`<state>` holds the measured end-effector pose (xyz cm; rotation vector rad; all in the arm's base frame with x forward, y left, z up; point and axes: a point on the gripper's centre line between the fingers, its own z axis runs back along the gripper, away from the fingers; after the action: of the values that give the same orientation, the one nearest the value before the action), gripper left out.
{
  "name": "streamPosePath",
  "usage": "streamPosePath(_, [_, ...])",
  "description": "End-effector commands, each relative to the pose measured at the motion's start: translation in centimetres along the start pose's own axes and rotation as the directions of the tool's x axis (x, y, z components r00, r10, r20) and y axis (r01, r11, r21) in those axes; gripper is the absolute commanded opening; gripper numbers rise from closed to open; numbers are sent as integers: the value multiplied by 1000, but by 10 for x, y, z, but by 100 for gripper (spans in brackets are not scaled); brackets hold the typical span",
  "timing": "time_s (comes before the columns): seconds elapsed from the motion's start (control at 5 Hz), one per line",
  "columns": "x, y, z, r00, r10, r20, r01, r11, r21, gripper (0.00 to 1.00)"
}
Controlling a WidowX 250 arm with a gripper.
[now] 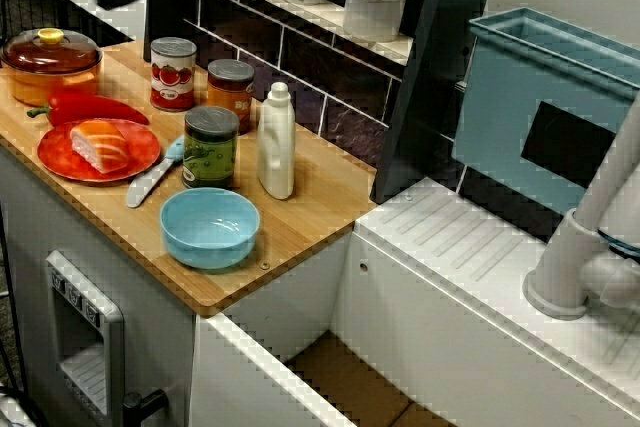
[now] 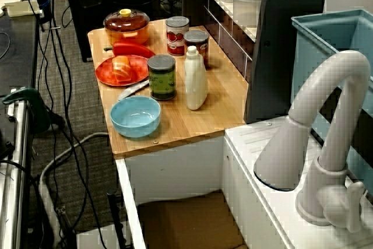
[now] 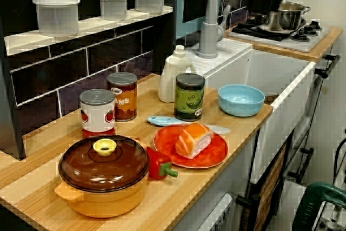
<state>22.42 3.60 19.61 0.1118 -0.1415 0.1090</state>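
Apparently end effector (image 3: 264, 4) hangs well away from steel pot (image 3: 286, 17); open/shut can't tell, v. dark.

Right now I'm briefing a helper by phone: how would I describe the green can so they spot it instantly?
Find the wooden counter beside the white sink. Between the red plate and the white bottle stands the green can. Unlike the tomato can and orange can behind it, its label is dark green with a cartoon face.

saucepan (image 3: 282, 21) silver | bowl (image 1: 209, 230) light blue | plate (image 1: 58, 153) red | casserole (image 3: 102, 194) orange | bottle (image 1: 277, 152) white
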Motion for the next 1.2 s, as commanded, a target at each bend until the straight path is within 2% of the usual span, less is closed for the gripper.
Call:
streamPosePath(0.0, [51, -22, -19, 997, 77, 26, -79, 994, 73, 100])
streamPosePath(0.2, [63, -19, -27, 997, 80, 12, -81, 994, 70, 100])
streamPosePath(0.4, [77, -29, -35, 990, 142, 13, -142, 989, 29, 100])
streamPosePath(0.6, [87, -57, -37, 987, 150, -64, -150, 989, 0, 100])
streamPosePath(0.8, [95, -73, -32, 988, 131, -85, -134, 991, -25, 100])
streamPosePath(1.0, [105, -84, -32, 982, 162, -94, -168, 984, -57, 100])
